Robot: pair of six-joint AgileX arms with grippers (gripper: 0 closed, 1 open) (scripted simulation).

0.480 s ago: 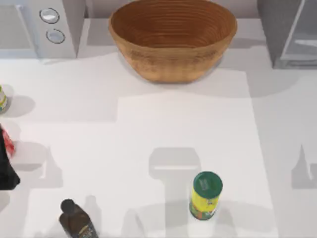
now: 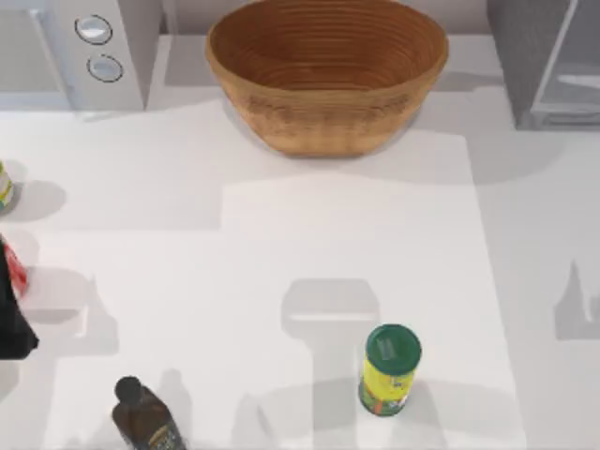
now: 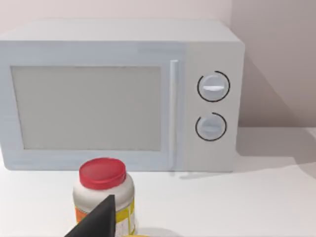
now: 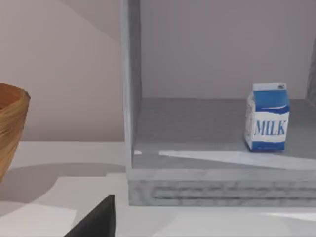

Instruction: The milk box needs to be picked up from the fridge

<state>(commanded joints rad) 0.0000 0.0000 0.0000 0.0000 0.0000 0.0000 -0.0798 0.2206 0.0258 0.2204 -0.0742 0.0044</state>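
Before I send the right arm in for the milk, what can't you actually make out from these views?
- Right gripper: a dark finger at the right wrist view's edge; open or shut unreadable.
- Left gripper: same in the left wrist view, in front of the red-lidded jar.
- Fridge: cut off by the top view's corner, interior hidden.
- Milk box: upright inside the fridge; the space beyond it is cut off.
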